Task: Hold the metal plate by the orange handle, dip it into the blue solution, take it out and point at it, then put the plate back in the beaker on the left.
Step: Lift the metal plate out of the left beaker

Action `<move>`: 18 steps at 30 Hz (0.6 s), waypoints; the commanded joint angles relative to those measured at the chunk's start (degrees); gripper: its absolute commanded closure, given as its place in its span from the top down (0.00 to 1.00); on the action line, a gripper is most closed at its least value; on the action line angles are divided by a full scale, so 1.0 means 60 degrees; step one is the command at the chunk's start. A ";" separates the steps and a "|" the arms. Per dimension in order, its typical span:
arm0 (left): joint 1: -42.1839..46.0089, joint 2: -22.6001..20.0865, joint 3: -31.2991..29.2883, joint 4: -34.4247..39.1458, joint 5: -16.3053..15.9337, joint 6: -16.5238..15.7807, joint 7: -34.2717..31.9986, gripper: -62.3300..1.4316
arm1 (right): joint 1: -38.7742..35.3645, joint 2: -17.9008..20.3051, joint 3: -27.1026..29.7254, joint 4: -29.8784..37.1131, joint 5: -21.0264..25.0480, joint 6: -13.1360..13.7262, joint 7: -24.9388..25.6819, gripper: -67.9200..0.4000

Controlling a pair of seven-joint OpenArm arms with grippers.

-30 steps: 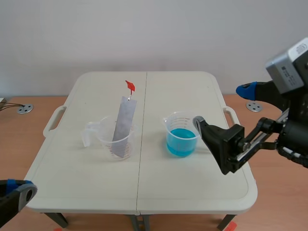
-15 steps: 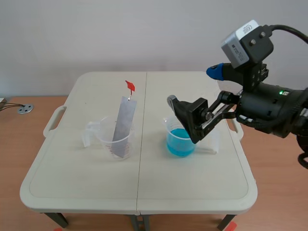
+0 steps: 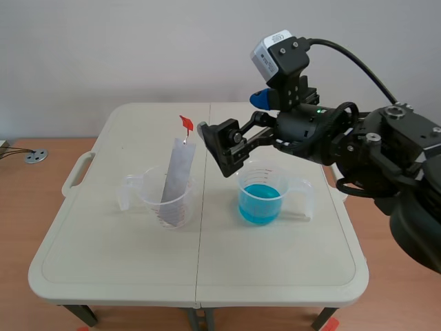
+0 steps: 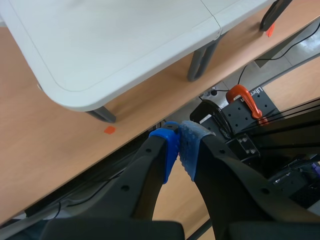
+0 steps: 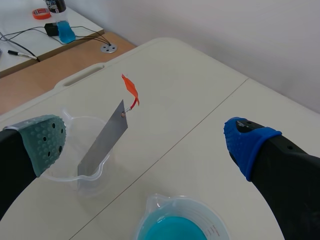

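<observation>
Over the white table point(image 3: 103, 262) the right gripper point(image 3: 233, 114) hangs wide open; the left gripper point(image 4: 179, 147) is pinched closed, empty, off the table's corner. Beside the blue solution beaker point(image 3: 260, 196), the left beaker point(image 3: 165, 203) holds the leaning metal plate point(image 3: 176, 176), its orange handle point(image 3: 187, 123) just ahead of the right gripper.
</observation>
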 commanded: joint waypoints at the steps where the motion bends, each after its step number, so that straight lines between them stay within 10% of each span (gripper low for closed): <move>1: 0.0044 0.0025 -0.0007 0.0080 -0.0007 -0.0044 -0.0124 0.05 | 0.0419 -0.0153 -0.0044 -0.0178 0.0036 -0.0069 0.0117 0.98; 18: 0.0044 0.0025 -0.0007 0.0080 0.0011 -0.0047 0.0346 0.05 | 0.2703 -0.2004 -0.1151 -0.3570 -0.0357 -0.0076 0.0124 0.98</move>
